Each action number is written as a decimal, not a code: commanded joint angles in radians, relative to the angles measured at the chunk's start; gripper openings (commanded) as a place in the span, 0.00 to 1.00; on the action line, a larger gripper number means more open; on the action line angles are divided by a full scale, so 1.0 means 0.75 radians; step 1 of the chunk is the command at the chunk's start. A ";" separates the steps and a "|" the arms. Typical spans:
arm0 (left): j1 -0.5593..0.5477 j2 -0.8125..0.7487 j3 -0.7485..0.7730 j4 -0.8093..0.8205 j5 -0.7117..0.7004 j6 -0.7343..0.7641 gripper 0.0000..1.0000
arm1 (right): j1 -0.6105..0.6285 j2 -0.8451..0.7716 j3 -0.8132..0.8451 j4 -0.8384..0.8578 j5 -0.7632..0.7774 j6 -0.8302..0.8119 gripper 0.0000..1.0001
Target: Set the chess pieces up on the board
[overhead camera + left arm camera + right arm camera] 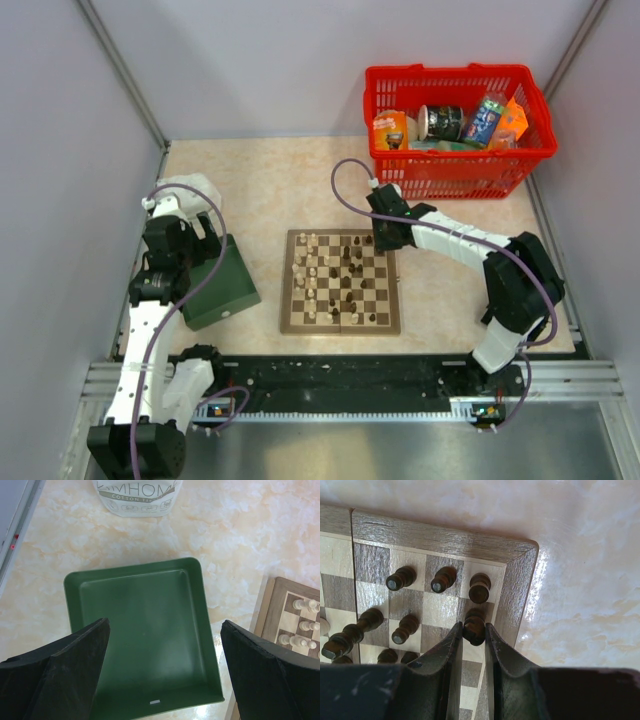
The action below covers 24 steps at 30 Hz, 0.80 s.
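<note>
The wooden board (340,327) lies mid-table. Cream chess pieces (308,272) stand on its left half and dark brown ones (357,285) on its right half. My right gripper (382,238) is over the board's far right corner. In the right wrist view it (473,632) is shut on a dark brown piece (474,626) on the edge column, one square from the corner piece (479,587). I cannot tell if the held piece touches the board (516,570). My left gripper (165,625) is open and empty above the dark green box (140,620).
A red basket (455,160) holding cans and packets stands at the back right. The green box (218,288) lies left of the board. A white container (137,497) with printed letters stands beyond the box. Side walls close in the table.
</note>
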<state>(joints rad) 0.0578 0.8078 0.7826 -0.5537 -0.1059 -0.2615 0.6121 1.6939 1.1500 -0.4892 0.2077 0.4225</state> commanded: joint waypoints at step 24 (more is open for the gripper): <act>0.001 -0.005 0.002 0.020 -0.010 0.013 0.98 | 0.022 -0.133 0.105 -0.053 -0.064 -0.013 0.47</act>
<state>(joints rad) 0.0578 0.8078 0.7826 -0.5537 -0.1059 -0.2615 0.6132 1.6932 1.1671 -0.5232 0.1665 0.4202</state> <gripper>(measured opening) 0.980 0.429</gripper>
